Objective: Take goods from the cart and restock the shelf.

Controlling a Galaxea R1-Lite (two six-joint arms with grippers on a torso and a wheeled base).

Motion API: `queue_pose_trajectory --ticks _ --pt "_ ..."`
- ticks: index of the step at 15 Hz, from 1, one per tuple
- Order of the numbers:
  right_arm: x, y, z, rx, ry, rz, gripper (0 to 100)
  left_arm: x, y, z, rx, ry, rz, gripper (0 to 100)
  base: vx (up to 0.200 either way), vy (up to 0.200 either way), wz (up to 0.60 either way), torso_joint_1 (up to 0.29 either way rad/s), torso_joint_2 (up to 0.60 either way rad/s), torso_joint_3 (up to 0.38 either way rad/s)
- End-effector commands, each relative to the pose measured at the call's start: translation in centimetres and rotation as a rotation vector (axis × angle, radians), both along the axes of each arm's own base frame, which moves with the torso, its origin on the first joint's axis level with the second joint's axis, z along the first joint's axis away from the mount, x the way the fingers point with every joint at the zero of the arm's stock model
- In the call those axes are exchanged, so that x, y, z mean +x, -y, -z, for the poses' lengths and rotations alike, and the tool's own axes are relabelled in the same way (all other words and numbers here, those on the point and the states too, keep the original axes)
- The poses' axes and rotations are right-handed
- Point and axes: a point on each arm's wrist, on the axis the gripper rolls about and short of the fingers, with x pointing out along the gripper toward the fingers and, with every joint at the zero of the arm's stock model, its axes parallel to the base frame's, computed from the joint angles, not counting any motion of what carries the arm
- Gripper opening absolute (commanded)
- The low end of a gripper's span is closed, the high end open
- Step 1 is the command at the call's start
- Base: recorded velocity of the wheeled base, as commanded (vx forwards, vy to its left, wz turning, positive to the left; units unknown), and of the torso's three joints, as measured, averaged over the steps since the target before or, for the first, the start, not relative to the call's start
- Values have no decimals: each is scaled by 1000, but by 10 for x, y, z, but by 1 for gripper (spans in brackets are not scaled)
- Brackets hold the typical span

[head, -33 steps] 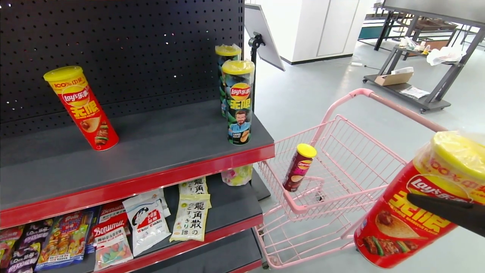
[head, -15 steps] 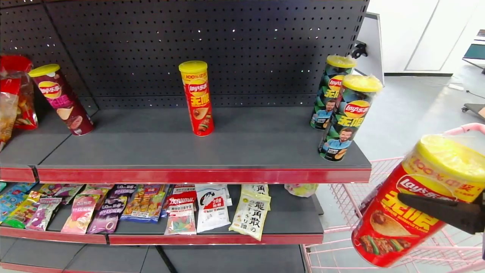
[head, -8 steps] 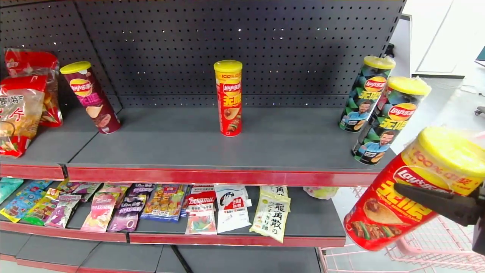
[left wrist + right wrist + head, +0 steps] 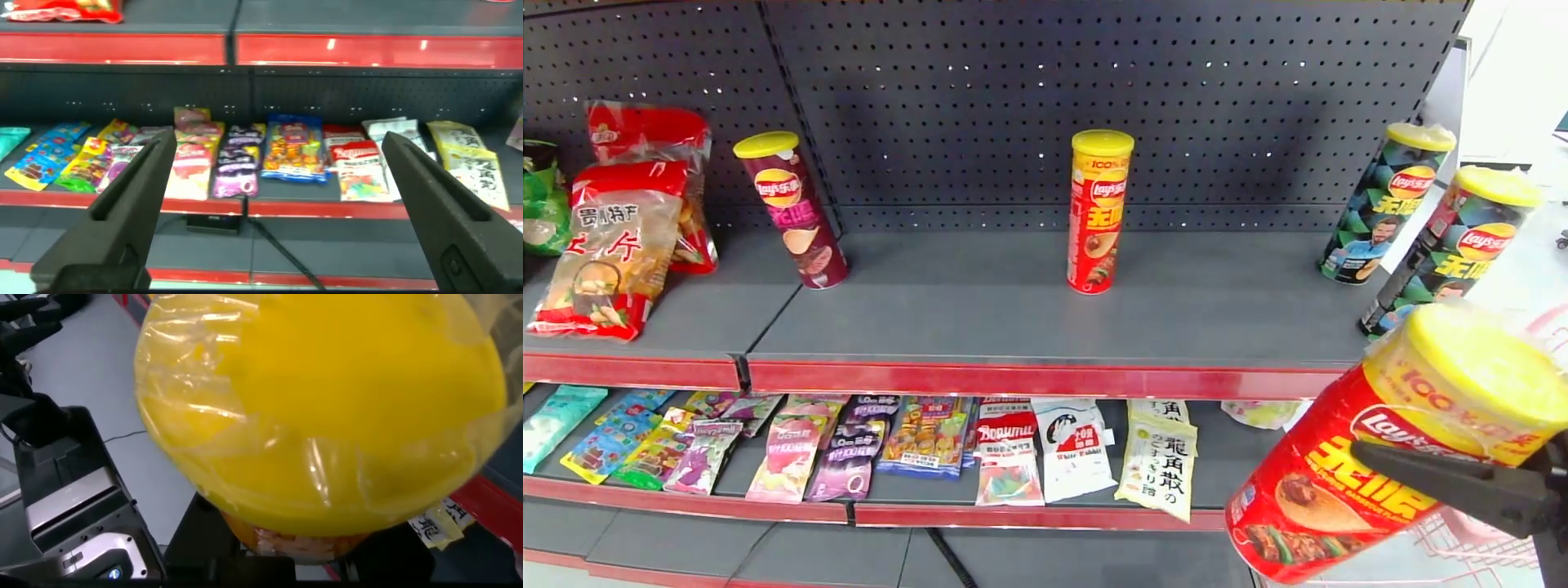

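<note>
Currently the right tool [image 4: 1409, 467] is clamped on the tilted red can [image 4: 1319, 498] at lower right. It should be righted and set on the upper shelf [image 4: 980, 327] beside the matching can [image 4: 1098, 212] at centre; the left tool [image 4: 279, 140] is held apart.

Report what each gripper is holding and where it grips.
The right gripper holds the red chip can across its upper side, just below the yellow lid. The left gripper is open and holds nothing.
</note>
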Motion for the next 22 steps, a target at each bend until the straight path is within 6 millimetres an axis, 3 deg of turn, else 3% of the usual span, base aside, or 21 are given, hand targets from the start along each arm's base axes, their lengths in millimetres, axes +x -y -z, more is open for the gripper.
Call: queue_pose_trajectory --ticks 1,20,22 --pt "2 -3 0 -3 -7 -16 0 0 0 0 0 0 0 100 0 200 0 2 2 -2" --pt "3 -4 -2 -5 3 -9 0 0 0 0 0 0 0 100 0 200 0 3 2 3" --pt "3 -4 -2 -4 4 -11 0 0 0 0 0 0 0 100 0 0 0 0 0 0"
